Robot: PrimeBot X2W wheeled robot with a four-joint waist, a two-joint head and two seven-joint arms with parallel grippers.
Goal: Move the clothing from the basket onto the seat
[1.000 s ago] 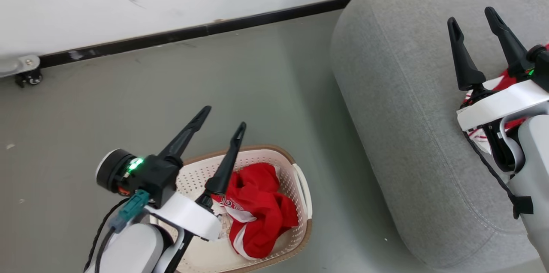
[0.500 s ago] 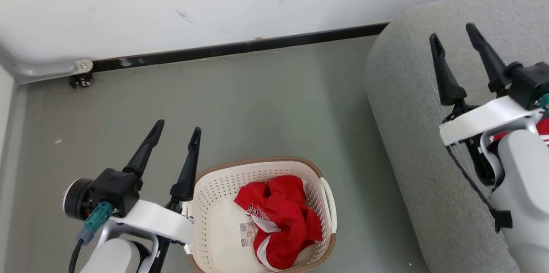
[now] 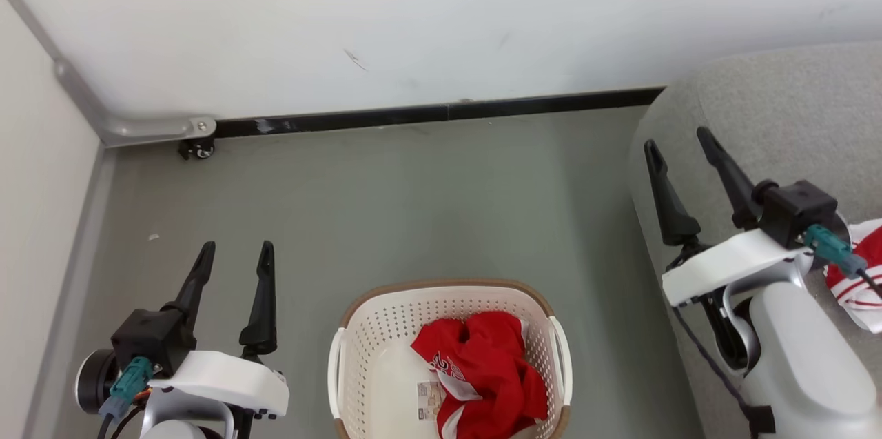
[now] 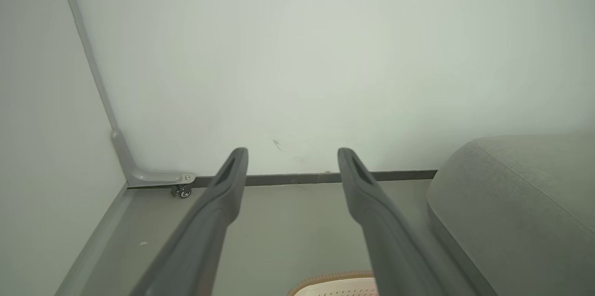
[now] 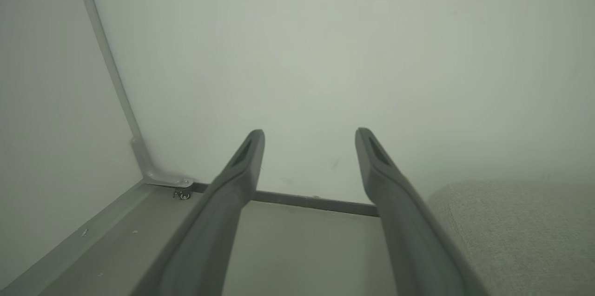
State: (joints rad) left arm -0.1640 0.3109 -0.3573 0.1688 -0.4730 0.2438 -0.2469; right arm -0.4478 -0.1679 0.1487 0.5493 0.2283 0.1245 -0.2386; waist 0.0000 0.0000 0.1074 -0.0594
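Red clothing [image 3: 482, 373] bunched inside cream basket [image 3: 448, 284] on floor [image 3: 413, 205]; another red-and-white jersey [image 3: 854, 287] lying on grey seat [image 3: 772, 101]. Left gripper [image 3: 238, 246] and right gripper [image 3: 675, 137]: jaws spread wide, nothing held.

basket [image 3: 386, 329] cream-white, small-hole perforation, brown rim. clothing [image 3: 493, 366] inside basket red, white panels, dark lettering. seat [image 3: 778, 108] right of basket plain grey. floor [image 3: 413, 205] behind basket grey-green, skirting [image 3: 441, 110] black, wall [image 3: 413, 12] white.
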